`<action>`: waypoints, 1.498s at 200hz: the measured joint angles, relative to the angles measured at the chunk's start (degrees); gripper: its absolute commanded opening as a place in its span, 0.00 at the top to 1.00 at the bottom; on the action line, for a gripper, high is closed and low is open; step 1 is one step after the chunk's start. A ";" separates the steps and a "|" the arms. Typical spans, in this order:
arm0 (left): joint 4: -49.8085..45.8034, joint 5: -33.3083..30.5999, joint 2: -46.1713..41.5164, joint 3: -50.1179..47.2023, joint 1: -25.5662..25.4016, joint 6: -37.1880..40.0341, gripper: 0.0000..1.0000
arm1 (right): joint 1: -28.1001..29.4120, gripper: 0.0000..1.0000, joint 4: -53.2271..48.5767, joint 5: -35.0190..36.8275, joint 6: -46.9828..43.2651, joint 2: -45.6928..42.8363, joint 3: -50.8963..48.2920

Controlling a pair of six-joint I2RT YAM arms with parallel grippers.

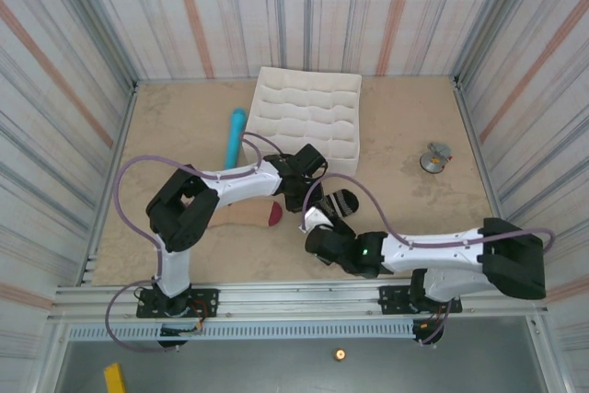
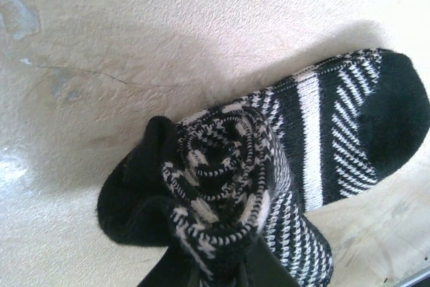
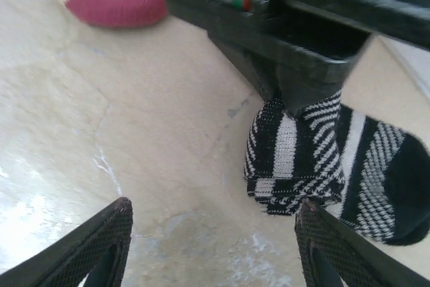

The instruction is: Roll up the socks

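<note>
My left gripper (image 2: 222, 270) is clamped shut on the rolled end of the black striped sock (image 2: 336, 132). Its fingertips are half buried in the fabric and hard to tell from it. My right gripper (image 3: 215, 250) stands open with nothing between its two textured fingers (image 3: 101, 247), hovering just short of that same roll; only their tips are in frame.

Two socks lie on the table (image 1: 405, 218). The black one is partly rolled, a spiral at the pinched end and the rest flat. In the overhead view its long axis runs roughly left to right, with the dark toe pointing right. The beige sock (image 1: 241, 218) lies just left of it on much the same line, its maroon toe (image 3: 121, 1) toward the black sock. My left arm covers its other end.

Beyond are one light-blue cylinder (image 1: 235, 138), one white dimpled tray (image 1: 308, 117) and one small grey object (image 1: 435, 157) too small to make out.
</note>
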 measured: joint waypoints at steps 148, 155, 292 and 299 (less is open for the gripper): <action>-0.76 2.80 -0.57 -1.07 1.14 1.53 0.98 | 2.19 0.68 7.58 19.21 0.68 21.68 2.40; -0.79 2.80 -0.68 -1.20 1.14 1.53 0.97 | 2.19 0.75 7.58 19.45 1.25 21.90 2.43; 1.86 2.56 -4.00 -5.55 1.51 0.28 0.24 | -4.57 1.00 17.73 6.01 10.60 11.45 -5.70; 2.34 2.47 -4.07 -5.81 1.51 0.22 0.23 | -5.57 1.00 18.97 4.15 10.91 10.34 -6.58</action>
